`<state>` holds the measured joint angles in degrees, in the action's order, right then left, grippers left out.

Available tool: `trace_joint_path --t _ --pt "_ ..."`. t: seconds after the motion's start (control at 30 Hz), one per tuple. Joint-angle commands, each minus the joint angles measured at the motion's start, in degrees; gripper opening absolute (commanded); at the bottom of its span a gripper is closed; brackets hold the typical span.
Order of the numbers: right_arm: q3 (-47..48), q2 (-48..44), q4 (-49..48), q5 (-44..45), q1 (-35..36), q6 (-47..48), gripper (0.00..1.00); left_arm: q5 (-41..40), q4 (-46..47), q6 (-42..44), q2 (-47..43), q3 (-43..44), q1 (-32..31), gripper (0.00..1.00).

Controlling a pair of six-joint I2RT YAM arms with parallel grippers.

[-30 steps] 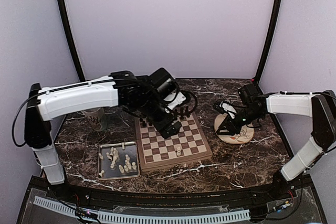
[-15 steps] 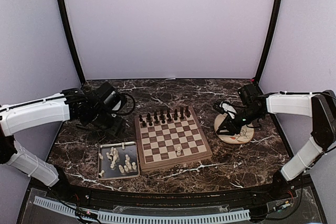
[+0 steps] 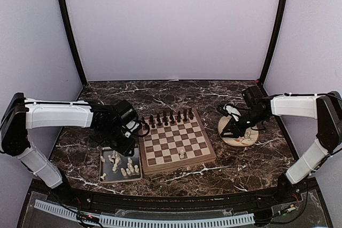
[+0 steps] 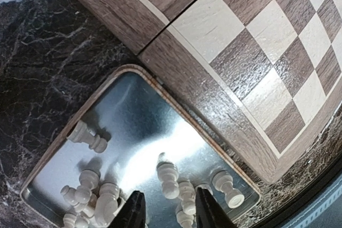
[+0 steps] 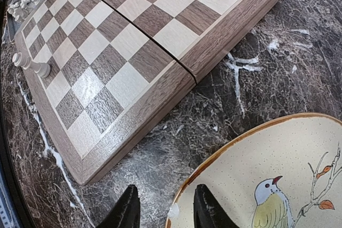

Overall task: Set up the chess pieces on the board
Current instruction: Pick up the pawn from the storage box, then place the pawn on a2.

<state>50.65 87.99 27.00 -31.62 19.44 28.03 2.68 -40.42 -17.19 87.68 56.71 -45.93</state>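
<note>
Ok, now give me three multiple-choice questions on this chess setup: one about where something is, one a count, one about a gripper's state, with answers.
1. Relative to the board, where do most white pieces lie?
A. Standing on it
B. In the metal tray to its left
C. Behind it on the marble

2. How many white pieces are on the board?
A. One
B. None
C. Eight

3. How is the right gripper?
A. Shut on a dark piece
B. Out of view
C. Open and empty over the plate rim

Answers:
1 B, the left wrist view shows them heaped in the tray.
2 A, a single white piece stands near the board's front edge.
3 C, nothing sits between its parted fingers.
</note>
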Motion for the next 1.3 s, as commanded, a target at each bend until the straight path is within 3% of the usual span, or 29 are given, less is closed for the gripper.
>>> trace_joint_path --t 0.0,0.17,0.43,0.77,0.97,1.27 --pt "0.1 0.7 -0.4 0.1 -0.1 0.3 0.36 3.6 -0.3 0.4 2.3 -0.1 -0.4 0.36" --pt "0.2 1.0 -0.3 0.0 -0.2 0.4 0.35 3.7 -0.6 0.6 4.3 -0.4 -0.6 0.36" --pt "0.2 1.1 -0.3 0.0 -0.2 0.5 0.35 1.6 -2.1 0.2 6.3 0.0 -0.8 0.27" --pt "0.2 1.1 -0.2 0.1 -0.2 0.5 0.35 -0.1 -4.2 1.0 5.8 4.2 -1.0 0.04" --pt "0.3 1.4 -0.2 0.0 -0.2 0.5 0.35 6.0 -2.1 9.7 2.5 7.9 -2.8 0.02" --pt "0.1 0.6 -0.3 0.4 -0.1 0.5 0.35 6.2 -0.9 12.0 8.1 11.9 -4.6 0.02"
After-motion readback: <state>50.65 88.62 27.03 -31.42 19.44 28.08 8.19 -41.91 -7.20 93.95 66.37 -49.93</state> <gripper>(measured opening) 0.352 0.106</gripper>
